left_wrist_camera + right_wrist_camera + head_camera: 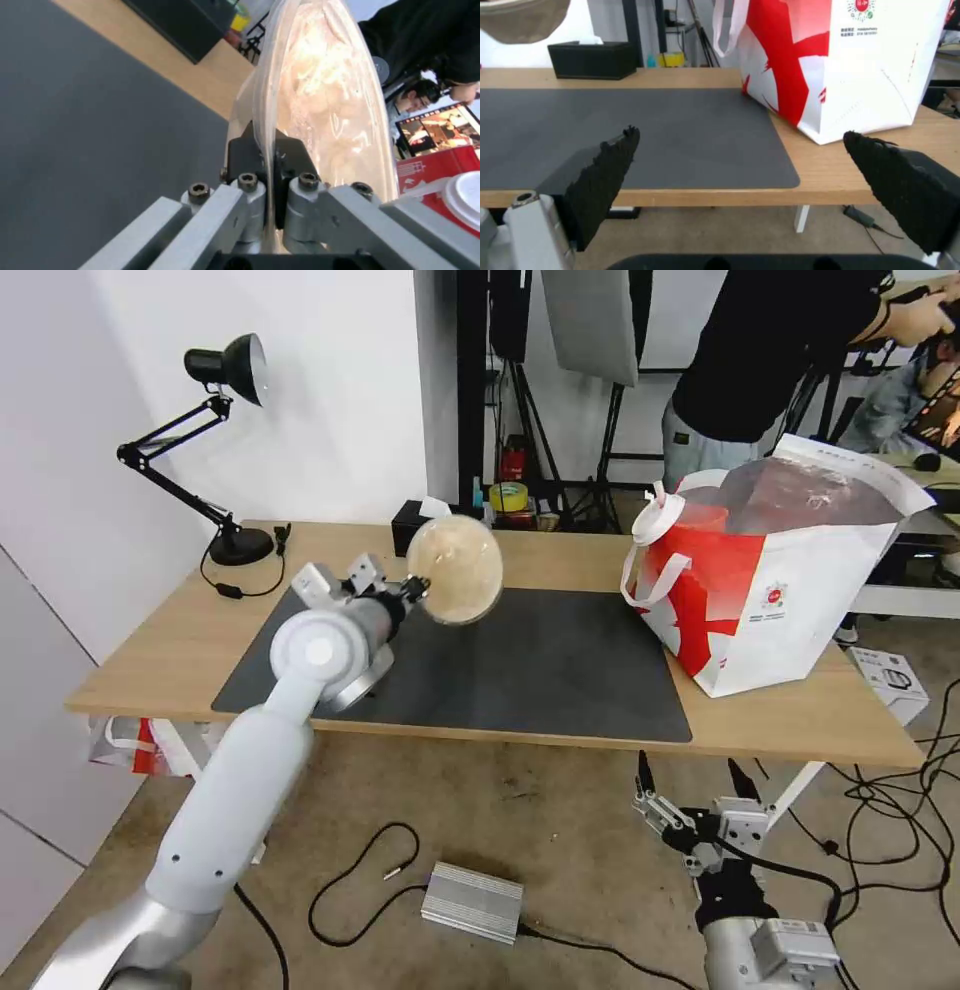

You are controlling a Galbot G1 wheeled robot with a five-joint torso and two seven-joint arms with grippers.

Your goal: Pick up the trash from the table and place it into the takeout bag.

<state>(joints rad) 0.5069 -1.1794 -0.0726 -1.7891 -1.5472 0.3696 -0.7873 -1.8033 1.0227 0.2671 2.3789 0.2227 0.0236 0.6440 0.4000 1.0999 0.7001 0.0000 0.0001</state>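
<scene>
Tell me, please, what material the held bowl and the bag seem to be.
The bowl, shut in the left gripper by its rim, looks like thin translucent plastic: light passes through. The takeout bag seems to be coated fabric, creased and slightly glossy.

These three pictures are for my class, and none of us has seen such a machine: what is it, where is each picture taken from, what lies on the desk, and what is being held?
It is a two-armed robot clearing a desk. The wide picture comes from a camera on its head; the other two come from cameras on its wrists. The left gripper is shut on a shallow beige bowl, gripped by its rim and lifted above the table; the left wrist picture shows the fingers pinching that rim. The right gripper hangs open below the table's front edge, holding nothing. On the table lie a dark grey mat, a black desk lamp, a black tissue box and the red-and-white takeout bag, with a white-lidded cup in its mouth.
</scene>
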